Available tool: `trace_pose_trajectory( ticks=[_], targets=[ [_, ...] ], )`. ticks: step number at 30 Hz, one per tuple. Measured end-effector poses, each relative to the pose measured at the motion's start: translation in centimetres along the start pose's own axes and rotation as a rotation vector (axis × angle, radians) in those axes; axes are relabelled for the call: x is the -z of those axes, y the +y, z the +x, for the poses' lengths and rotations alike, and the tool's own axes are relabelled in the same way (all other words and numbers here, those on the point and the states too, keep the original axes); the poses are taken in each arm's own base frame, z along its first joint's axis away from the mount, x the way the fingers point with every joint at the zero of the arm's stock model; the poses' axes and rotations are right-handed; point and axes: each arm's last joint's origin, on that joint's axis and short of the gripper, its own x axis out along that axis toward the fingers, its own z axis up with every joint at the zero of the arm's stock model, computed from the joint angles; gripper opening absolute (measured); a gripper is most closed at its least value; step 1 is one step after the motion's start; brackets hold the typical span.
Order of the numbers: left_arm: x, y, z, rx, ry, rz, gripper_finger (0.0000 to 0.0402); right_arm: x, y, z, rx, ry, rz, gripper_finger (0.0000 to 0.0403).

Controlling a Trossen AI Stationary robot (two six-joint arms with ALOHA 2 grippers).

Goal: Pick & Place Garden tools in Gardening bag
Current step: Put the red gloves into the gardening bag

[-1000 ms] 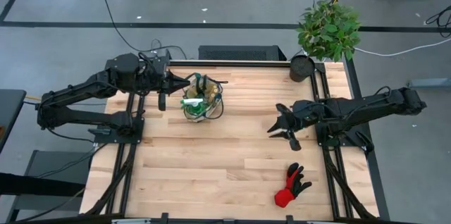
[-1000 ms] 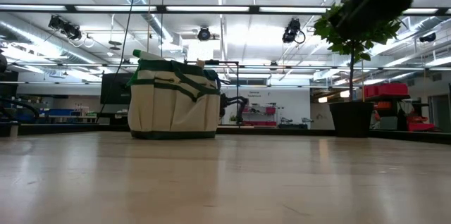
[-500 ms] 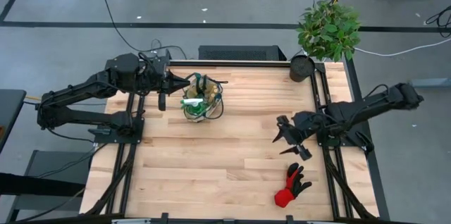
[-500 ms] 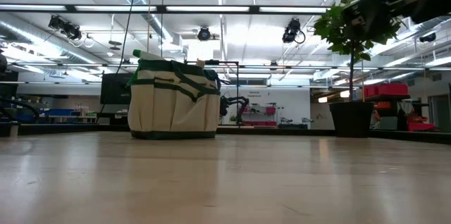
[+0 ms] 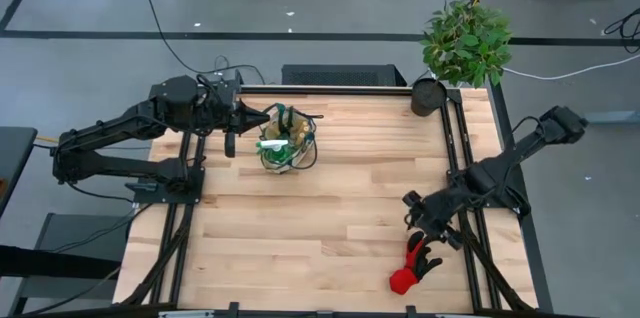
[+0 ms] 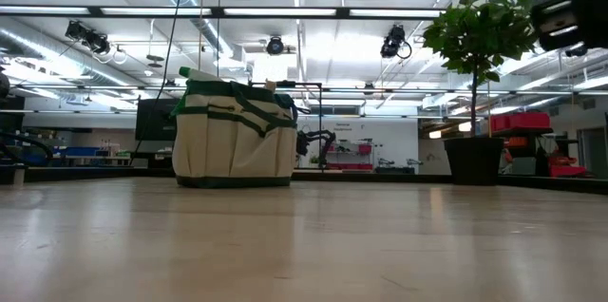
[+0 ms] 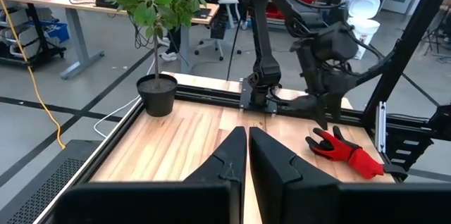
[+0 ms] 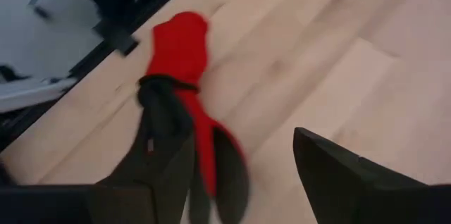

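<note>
**Right arm swings down over the glove while the left holds at the bag**

Wooden slat table (image 5: pixel 300 218) fills the high view, framed by dark rails, with grey floor all round. Since a second ago the right gripper (image 5: pixel 428 226) has moved from about the table's 3 o'clock region toward 5 o'clock and has spread its fingers wide; it now hangs just at the 12 o'clock side of the red-and-black fabric glove (image 5: pixel 412 266), which lies flat near the table's front right edge, unmoved. From the right wrist view the glove (image 8: pixel 184 104) sits between the two parted fingers (image 8: pixel 338 175), not yet gripped.

At the left, nothing has changed: the left gripper (image 5: pixel 262 118), fingers pressed together and holding nothing, stays beside the small round tan fabric gardening bag (image 5: pixel 285 143) at its 9 o'clock. The bag stands upright at about 11 o'clock on the table, green tool tops showing inside, and in the low view (image 6: pixel 235 141) its dark straps show.

A leafy green potted plant (image 5: pixel 465 43) in a dark round pot (image 5: pixel 428 96) occupies the back right corner. The table's middle and front left are bare wood, well apart from both arms; the glove lies close to the right rail
</note>
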Motion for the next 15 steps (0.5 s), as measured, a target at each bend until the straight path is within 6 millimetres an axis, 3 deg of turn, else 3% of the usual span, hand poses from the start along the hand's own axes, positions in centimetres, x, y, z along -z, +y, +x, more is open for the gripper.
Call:
trace_pose_trajectory(
  ticks=[8,15],
  targets=[
    [0.0,0.0,0.0,0.000,0.000,0.000,0.0025,-0.1,1.7,2.1,-0.071,0.114,-0.042,0.0243],
    [0.0,0.0,0.0,0.000,0.000,0.001,0.0025,-0.9,2.0,3.8,-0.022,0.255,-0.060,0.0243]
  ],
)
